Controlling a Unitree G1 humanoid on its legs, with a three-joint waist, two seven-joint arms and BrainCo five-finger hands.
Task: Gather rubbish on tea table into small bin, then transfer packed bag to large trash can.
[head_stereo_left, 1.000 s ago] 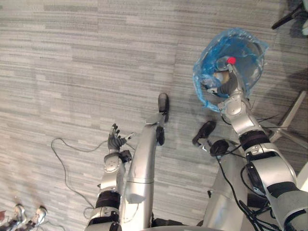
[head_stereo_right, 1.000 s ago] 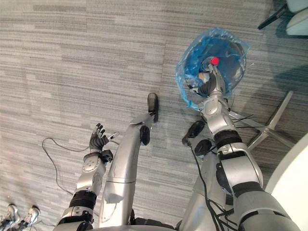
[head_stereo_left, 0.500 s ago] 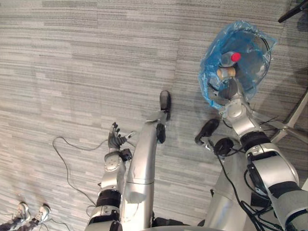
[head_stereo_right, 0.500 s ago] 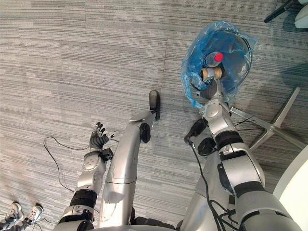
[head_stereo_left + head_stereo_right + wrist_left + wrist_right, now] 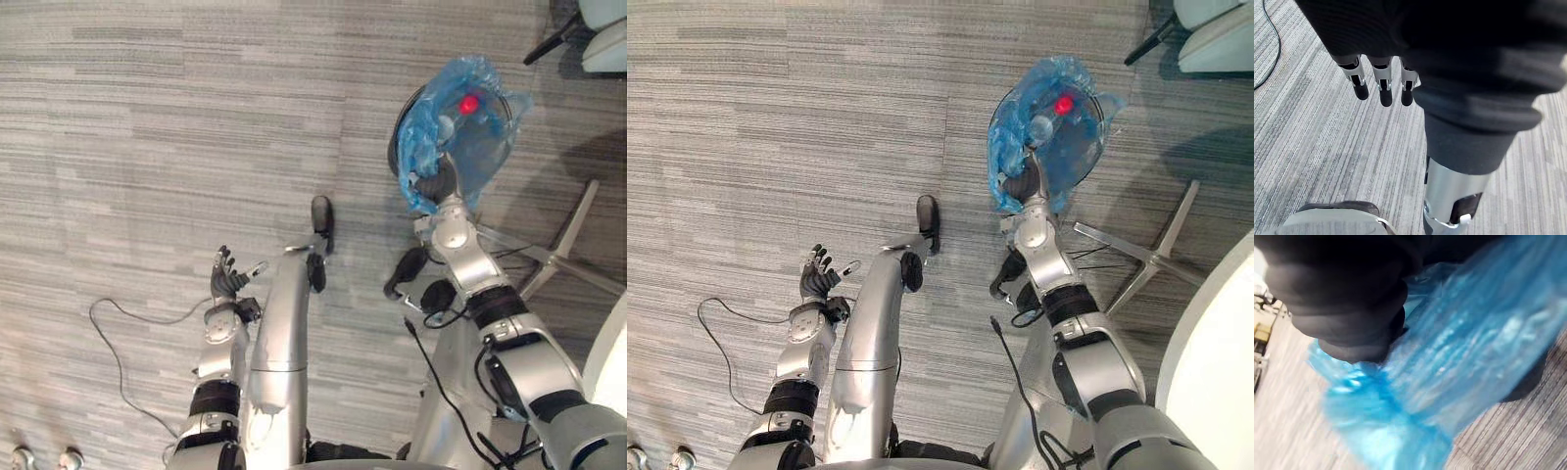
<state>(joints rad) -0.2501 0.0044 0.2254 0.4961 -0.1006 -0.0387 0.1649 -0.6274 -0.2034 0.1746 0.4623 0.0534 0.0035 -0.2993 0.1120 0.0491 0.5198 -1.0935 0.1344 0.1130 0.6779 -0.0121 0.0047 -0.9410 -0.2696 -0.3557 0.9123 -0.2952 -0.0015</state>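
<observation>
we see a blue plastic bag [image 5: 462, 132] at the end of the right arm, over grey carpet [image 5: 147, 147], a red cap [image 5: 469, 102] showing dimly through it. the right hand [image 5: 441, 183] is sunk in its folds (we cannot tell its grip). the left hand [image 5: 228, 284] hangs low, spread loose, empty.

Left arm [image 5: 216, 348] and right arm [image 5: 460, 257]: silver-grey shells, black bands at the joints. Left hand [image 5: 231, 284]: dark ribbed cover over back and wrist, silver fingers [image 5: 1383, 93], dark tips. Right hand [image 5: 441, 183]: same dark cover.
</observation>
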